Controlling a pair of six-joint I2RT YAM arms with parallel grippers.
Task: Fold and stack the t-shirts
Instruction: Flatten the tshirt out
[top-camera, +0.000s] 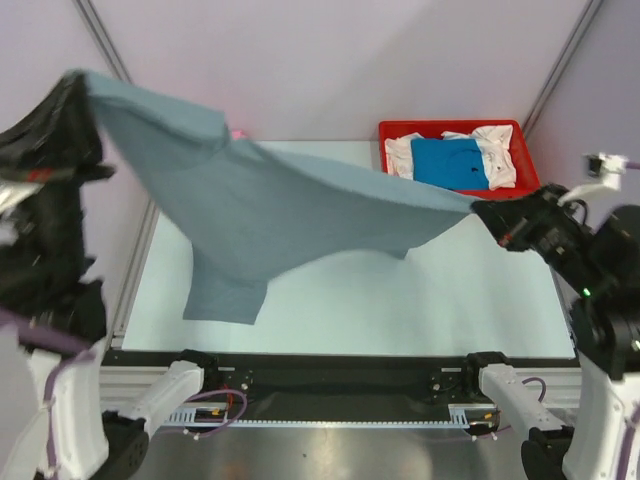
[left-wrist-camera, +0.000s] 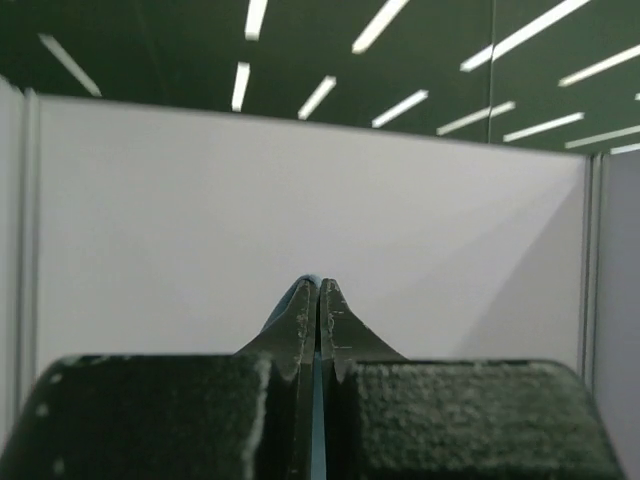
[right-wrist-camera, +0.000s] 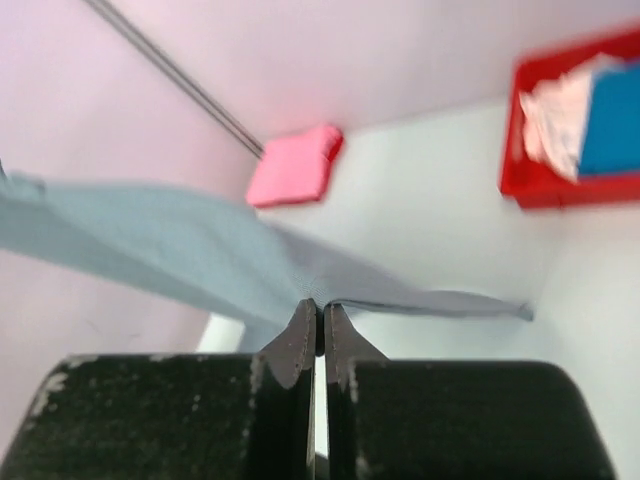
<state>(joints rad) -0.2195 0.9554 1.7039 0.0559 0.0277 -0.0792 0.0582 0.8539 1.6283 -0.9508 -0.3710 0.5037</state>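
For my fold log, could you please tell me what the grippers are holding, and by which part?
Both hold the grey t-shirt, stretched in the air: the left gripper pinches its raised left corner, the right gripper its opposite edge.

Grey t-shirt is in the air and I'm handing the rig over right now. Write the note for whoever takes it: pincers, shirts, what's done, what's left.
Left pincer: shut on one edge of the grey t-shirt, high at far left.
Right pincer: shut on the opposite edge, lower, at right.
The grey t-shirt is unfolded, stretched between both arms above the table, with a loose part hanging at near left.
Pink t-shirt: folded, at the table's far left corner.
Blue t-shirt and white t-shirt: blue folded, white crumpled, in the red tray, far right.
Done: the pink and blue ones look folded.
Left: lay grey flat, fold, stack on pink; then the tray's shirts.
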